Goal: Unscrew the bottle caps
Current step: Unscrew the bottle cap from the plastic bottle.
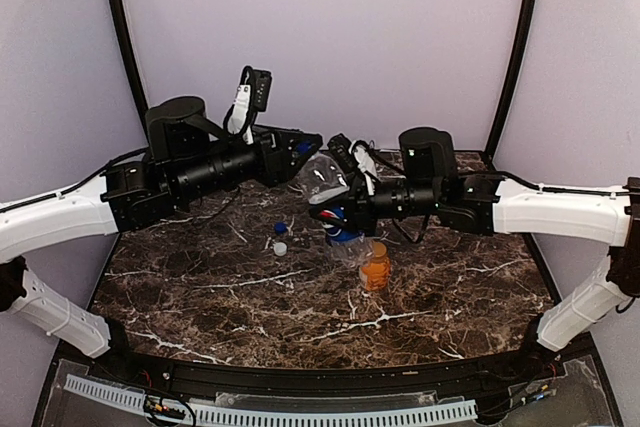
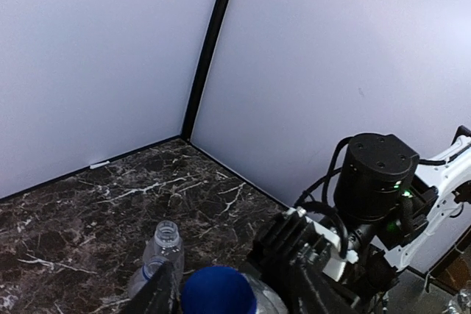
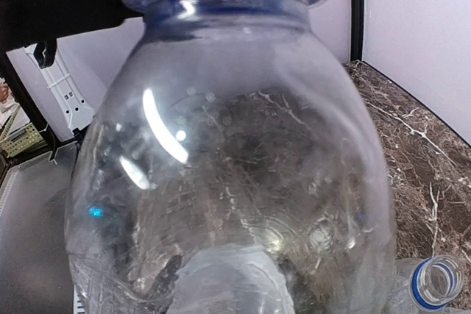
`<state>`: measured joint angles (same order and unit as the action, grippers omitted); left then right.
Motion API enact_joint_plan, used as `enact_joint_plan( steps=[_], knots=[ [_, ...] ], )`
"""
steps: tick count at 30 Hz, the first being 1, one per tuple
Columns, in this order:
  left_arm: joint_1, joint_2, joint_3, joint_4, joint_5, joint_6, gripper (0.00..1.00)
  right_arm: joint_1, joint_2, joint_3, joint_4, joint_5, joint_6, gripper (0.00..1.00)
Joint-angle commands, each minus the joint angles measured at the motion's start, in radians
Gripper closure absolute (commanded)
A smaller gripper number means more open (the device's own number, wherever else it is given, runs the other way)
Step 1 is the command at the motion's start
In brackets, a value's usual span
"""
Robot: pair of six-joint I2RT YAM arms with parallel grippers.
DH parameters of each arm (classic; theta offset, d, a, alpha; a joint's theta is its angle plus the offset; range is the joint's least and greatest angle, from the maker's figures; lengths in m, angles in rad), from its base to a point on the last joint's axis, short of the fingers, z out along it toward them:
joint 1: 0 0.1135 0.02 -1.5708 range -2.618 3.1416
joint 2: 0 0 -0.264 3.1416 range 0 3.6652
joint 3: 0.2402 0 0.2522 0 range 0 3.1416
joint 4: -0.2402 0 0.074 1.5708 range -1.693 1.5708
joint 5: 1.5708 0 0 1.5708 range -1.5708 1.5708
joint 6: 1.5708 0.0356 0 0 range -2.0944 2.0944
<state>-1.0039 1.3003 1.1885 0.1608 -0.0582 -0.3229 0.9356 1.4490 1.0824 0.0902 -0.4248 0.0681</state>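
My right gripper (image 1: 335, 209) is shut on a clear bottle with a blue label (image 1: 325, 179) and holds it tilted above the table. The bottle fills the right wrist view (image 3: 228, 167), hiding the fingers there. Its blue cap (image 2: 217, 292) sits between the jaws of my left gripper (image 1: 307, 154). The left finger (image 2: 166, 292) lies against the cap, and a gap shows on the other side. A short orange bottle (image 1: 375, 267) stands upright. A loose blue cap (image 1: 281, 229) and a white cap (image 1: 280, 247) lie on the table.
Two uncapped clear bottles (image 2: 165, 244) stand on the marble table (image 1: 200, 287) under the held bottle; one has a blue neck ring (image 3: 436, 282). White walls with black corner posts (image 2: 210, 42) close in the back and sides.
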Motion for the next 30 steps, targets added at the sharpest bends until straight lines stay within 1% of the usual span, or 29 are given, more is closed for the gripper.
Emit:
enact_joint_plan(
  steps=[1,2,3,5,7,11,16,19,22,25,30],
  knots=[
    [0.027,-0.102,-0.030,0.032,0.164,0.071,0.37,-0.028,-0.028,0.014,0.025,-0.114,-0.020,0.95],
    [0.033,-0.109,-0.031,0.028,0.217,0.077,0.34,-0.030,-0.029,0.013,0.022,-0.156,-0.028,0.94],
    [0.048,-0.121,-0.032,0.026,0.246,0.084,0.28,-0.032,-0.029,0.013,0.022,-0.199,-0.036,0.94],
    [0.072,-0.133,-0.033,0.019,0.331,0.092,0.22,-0.034,-0.028,0.014,0.020,-0.285,-0.048,0.93],
    [0.098,-0.140,-0.034,0.020,0.452,0.096,0.20,-0.035,-0.021,0.025,0.015,-0.372,-0.055,0.93],
    [0.125,-0.137,-0.023,0.028,0.617,0.115,0.20,-0.035,0.003,0.051,0.008,-0.502,-0.051,0.92],
    [0.129,-0.101,-0.001,0.057,0.768,0.128,0.25,-0.034,0.042,0.076,0.043,-0.631,-0.004,0.92],
    [0.129,-0.063,0.011,0.083,0.834,0.113,0.29,-0.034,0.062,0.084,0.066,-0.668,0.018,0.92],
    [0.128,-0.038,0.020,0.098,0.850,0.098,0.34,-0.032,0.071,0.085,0.074,-0.678,0.027,0.92],
    [0.128,-0.029,0.019,0.114,0.861,0.087,0.41,-0.032,0.073,0.082,0.078,-0.679,0.030,0.92],
    [0.128,-0.016,0.017,0.128,0.866,0.074,0.50,-0.031,0.078,0.077,0.086,-0.681,0.036,0.92]
  ],
)
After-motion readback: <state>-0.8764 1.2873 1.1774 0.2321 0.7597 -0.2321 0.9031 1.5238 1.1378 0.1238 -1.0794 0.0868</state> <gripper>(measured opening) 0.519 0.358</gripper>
